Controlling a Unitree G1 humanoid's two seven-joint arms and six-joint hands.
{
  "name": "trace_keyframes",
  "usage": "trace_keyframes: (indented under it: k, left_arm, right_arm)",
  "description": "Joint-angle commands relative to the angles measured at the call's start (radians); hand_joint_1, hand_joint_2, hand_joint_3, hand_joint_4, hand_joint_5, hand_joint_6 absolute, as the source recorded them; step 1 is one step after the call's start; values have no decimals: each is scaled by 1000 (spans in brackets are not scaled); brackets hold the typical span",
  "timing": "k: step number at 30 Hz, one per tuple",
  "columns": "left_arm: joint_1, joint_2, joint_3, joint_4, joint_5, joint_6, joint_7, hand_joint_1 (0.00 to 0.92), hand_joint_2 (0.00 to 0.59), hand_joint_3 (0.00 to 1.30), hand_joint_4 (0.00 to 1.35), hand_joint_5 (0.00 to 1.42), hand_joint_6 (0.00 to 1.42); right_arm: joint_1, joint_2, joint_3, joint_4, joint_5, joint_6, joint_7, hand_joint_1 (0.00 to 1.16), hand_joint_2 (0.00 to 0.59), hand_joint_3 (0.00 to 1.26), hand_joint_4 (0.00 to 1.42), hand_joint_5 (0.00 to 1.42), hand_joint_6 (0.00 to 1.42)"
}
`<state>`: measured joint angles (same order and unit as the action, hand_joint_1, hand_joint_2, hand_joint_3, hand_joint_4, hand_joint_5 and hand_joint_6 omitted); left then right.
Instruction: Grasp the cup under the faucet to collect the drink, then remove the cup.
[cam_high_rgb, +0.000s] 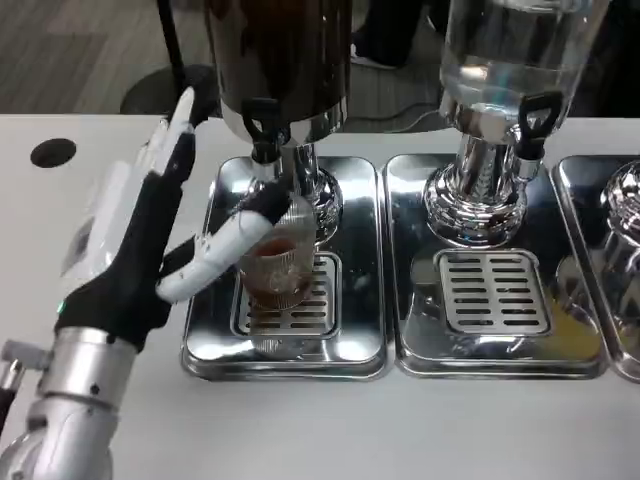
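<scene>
Head view: the left hand (150, 235) reaches in from the lower left on its silver forearm (65, 400). Its long fingers (172, 150) point up and away, spread and touching nothing, while its thumb (222, 250) stretches out to the right and lies against the near left side of the cup (278, 268). The cup is only touched, not pinched, since no finger shows on the cup's far side.

The cup is clear plastic, upright, just right of the hand at the thumb's tip, and holds a little brown drink. It stands on the slotted grille (300, 300) of a shiny drip tray (350, 345), directly below the black faucet (262, 128) of the dark dispenser (280, 60), which rises above and to the right of the fingertips.

Further right of the hand, well apart from it, a 2nd drip tray (420, 340) carries a clear dispenser (510, 60) with its own black tap (535, 118). A 3rd tray (590, 200) shows at the far right edge.

All trays sit on the white table (320, 430).
</scene>
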<state>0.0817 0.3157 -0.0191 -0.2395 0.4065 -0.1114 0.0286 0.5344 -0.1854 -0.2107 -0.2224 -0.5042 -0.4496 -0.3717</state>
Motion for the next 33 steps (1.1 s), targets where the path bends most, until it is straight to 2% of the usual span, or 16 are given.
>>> trace_keyframes:
  k: [1, 5, 14, 19, 23, 30, 33]
  left_arm:
    - [78, 28, 51, 1, -11, -55, 13, 0, 30, 0, 0, 0, 0]
    - [163, 88, 103, -23, 2, -117, -9, 0, 28, 0, 0, 0, 0]
    - [307, 222, 224, -9, 57, -246, -4, 0, 10, 0, 0, 0, 0]
    - [383, 239, 263, 44, 130, -316, 53, 0, 5, 0, 0, 0, 0]
    - [417, 244, 266, 138, 168, -371, 109, 0, 5, 0, 0, 0, 0]
    - [402, 284, 251, 278, 200, -444, 149, 0, 0, 0, 0, 0, 0]
    - [378, 303, 245, 328, 195, -468, 153, 0, 0, 0, 0, 0, 0]
  right_arm:
    - [-2, 7, -4, -5, 6, -13, -6, 606, 586, 400, 290, 194, 156]
    - [-14, 12, 1, 2, 2, -10, -5, 610, 586, 400, 290, 194, 157]
    - [-38, 25, 16, 19, -7, -2, -5, 668, 506, 356, 300, 208, 160]
    - [-44, 37, 32, 32, -21, -1, -16, 678, 478, 338, 293, 209, 162]
    - [-47, 49, 43, 41, -30, 0, -24, 681, 464, 324, 290, 209, 162]
    - [-63, 46, 52, 56, -40, 5, -22, 662, 406, 271, 254, 195, 157]
    - [-80, 40, 61, 73, -19, 0, -4, 671, 375, 255, 240, 194, 157]
